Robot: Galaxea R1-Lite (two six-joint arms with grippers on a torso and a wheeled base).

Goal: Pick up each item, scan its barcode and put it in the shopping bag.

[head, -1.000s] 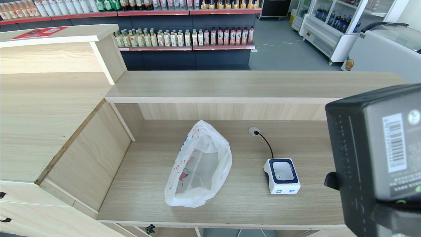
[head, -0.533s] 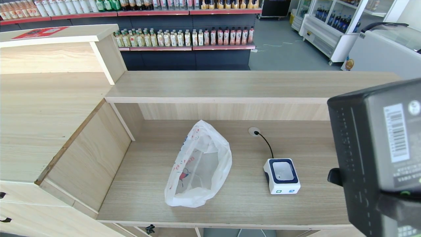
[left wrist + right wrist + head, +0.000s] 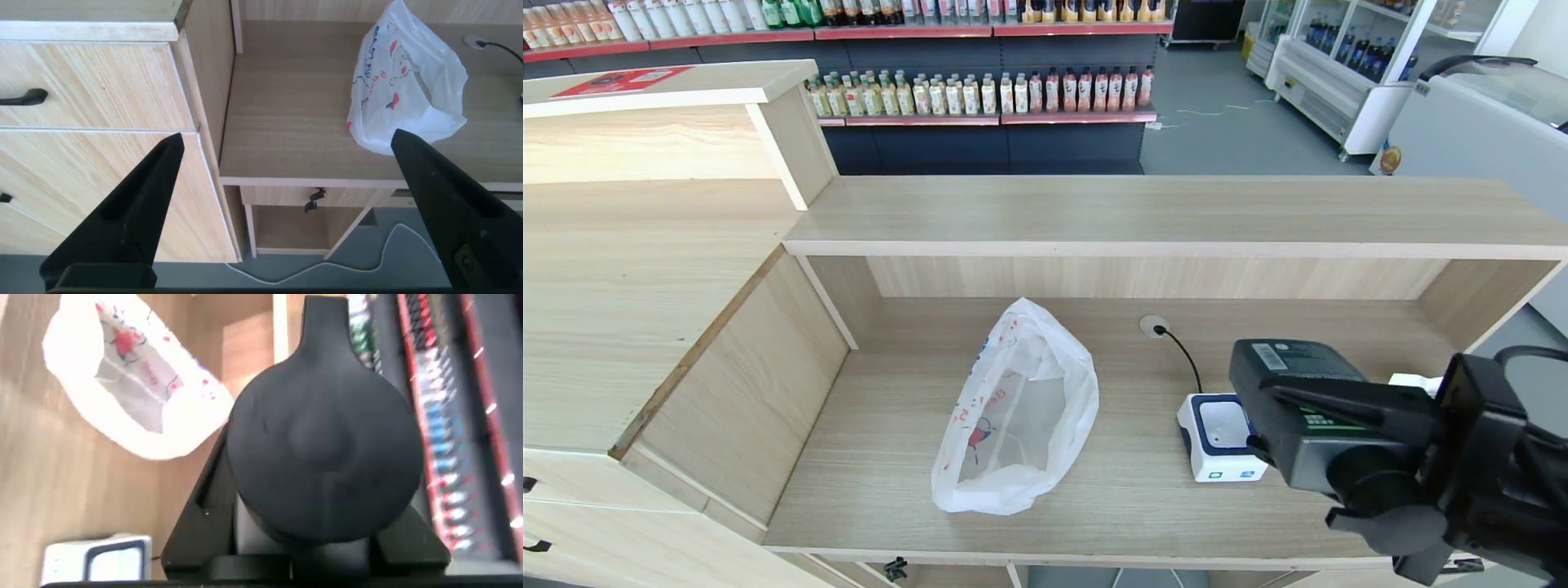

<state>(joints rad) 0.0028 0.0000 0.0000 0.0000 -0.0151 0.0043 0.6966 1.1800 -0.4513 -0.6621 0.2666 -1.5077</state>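
Right gripper (image 3: pixel 1339 445) clamped on a black container (image 3: pixel 1294 363), I hover just over the barcode scanner (image 3: pixel 1223 437); scan apparently pending, shopping bag (image 3: pixel 1017 408) beside the scanner seemingly empty.

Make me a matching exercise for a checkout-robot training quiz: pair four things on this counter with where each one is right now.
Things:
1. white translucent plastic shopping bag
2. white-and-navy box-shaped barcode scanner
3. black boxy item with a white barcode label
4. thin black cable

Places:
A. clamped in the right gripper, above the wooden counter
B. runs from the scanner to a round hole in the counter
C. lies on the counter, left of the scanner
D. stands on the counter, window up

Pairs: 1-C, 2-D, 3-A, 4-B.
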